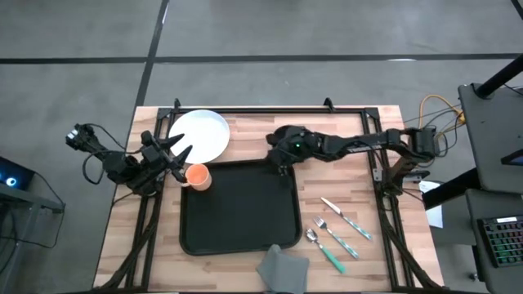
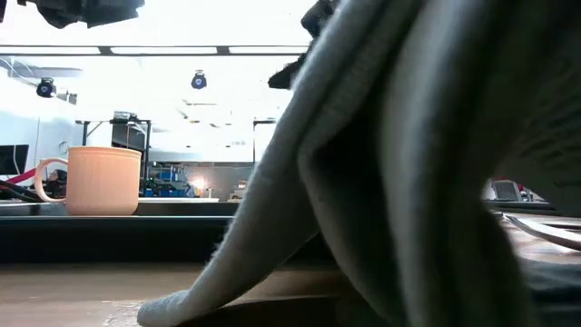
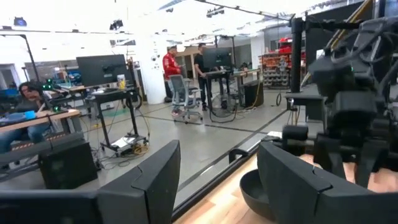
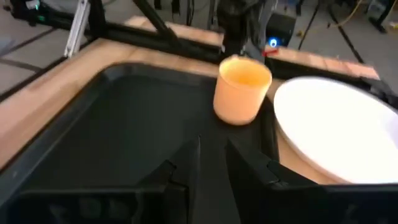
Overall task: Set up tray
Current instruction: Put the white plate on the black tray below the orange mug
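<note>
The tray point(image 1: 241, 208) lies at the middle of the wooden table point(image 1: 359, 245), long side running parallel to the near edge, its interior bare apart from an orange cup point(image 1: 198, 176) standing upright in its far-left corner. A round white plate point(image 1: 200, 135) sits on the table just beyond that corner, its edge close to the cup; whether plate and tray rim touch cannot be settled from above. The right gripper point(image 1: 278, 167) is above the tray's far rim, fingers narrowly parted; whether they are in actual contact with anything is not clearly resolved. The left gripper point(image 1: 181, 155) hovers beside the cup and over the plate's near edge, jaws spread wide and holding nothing; its wrist view looks mostly into the room, where people at desks are visible. To the right of the tray lie a knife point(image 1: 347, 219), a fork point(image 1: 335, 233) and a spoon point(image 1: 325, 250), all with green handles. A grey napkin point(image 1: 282, 268) rests at the tray's near edge, overlapping the rim. In the low view the napkin point(image 2: 408, 163) blocks most of the frame, hiding much of the right gripper and cutlery; the cup point(image 2: 95, 180) and a strip of tray wall point(image 2: 118, 238) remain visible.
</note>
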